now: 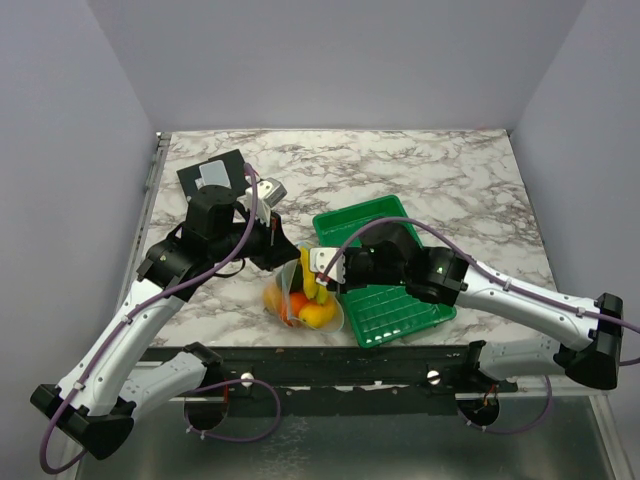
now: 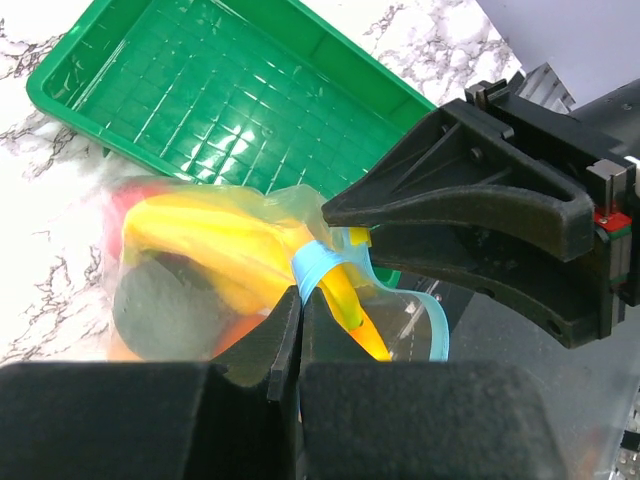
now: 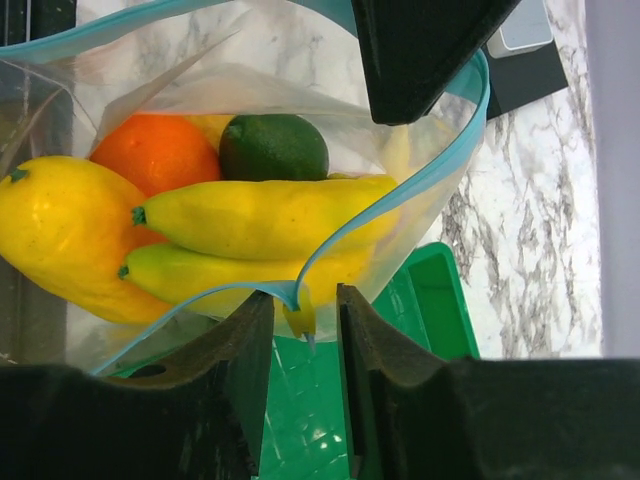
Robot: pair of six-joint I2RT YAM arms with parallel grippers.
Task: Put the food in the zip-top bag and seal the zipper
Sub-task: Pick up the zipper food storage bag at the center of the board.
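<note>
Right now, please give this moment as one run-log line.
food in zip-top bag | zipper unsealed | left gripper shut on zipper | right gripper at zipper, grip unclear

Support surface: white marble-patterned tabletop (image 1: 420, 170) with grey veining. Directly on it: a green slatted rectangular plastic tray (image 1: 400, 310), set askew to the table edges. A clear thin plastic zip-top bag (image 1: 285, 300) rests just beside the tray's left side, nearer the front edge. A flat black square plate (image 1: 212, 178) lies well apart from the tray, to its far left.
</note>
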